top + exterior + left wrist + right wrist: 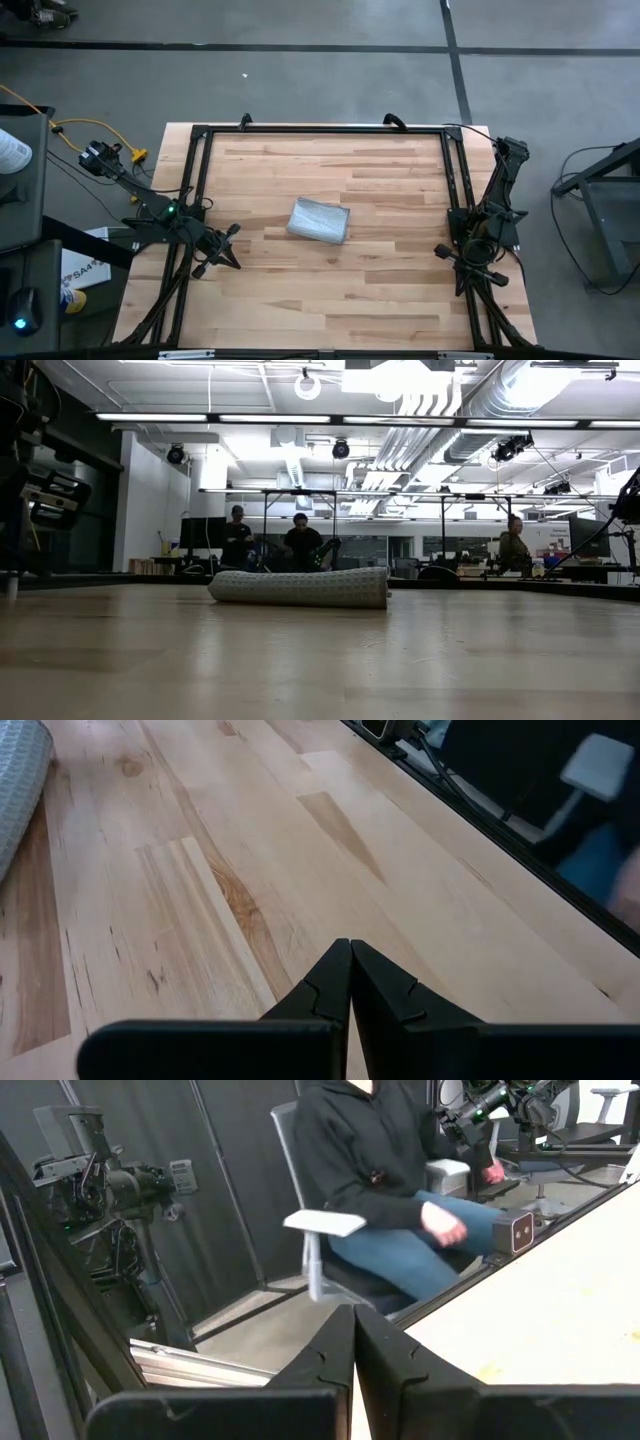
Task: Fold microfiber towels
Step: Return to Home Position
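The microfiber towel (319,221) lay folded into a compact pad near the middle of the high view on the wooden table (380,290), apparently finished. Its long axis ran left to right, dipping toward the lower right. The left gripper (230,247), fingers pressed together, sat apart at centre-left. The right gripper (447,254), likewise closed, sat centre-right, both seemingly parked clear.

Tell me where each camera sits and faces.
High: above the table, looking straight down; left pincer, right pincer, towel.
Low: tabletop height, looking level past the towel into the room.
Left wrist: looking along the table; own shut pincer.
Right wrist: looking off-table at a seated person; own shut pincer.
Shared: high, low, left wrist show the towel.
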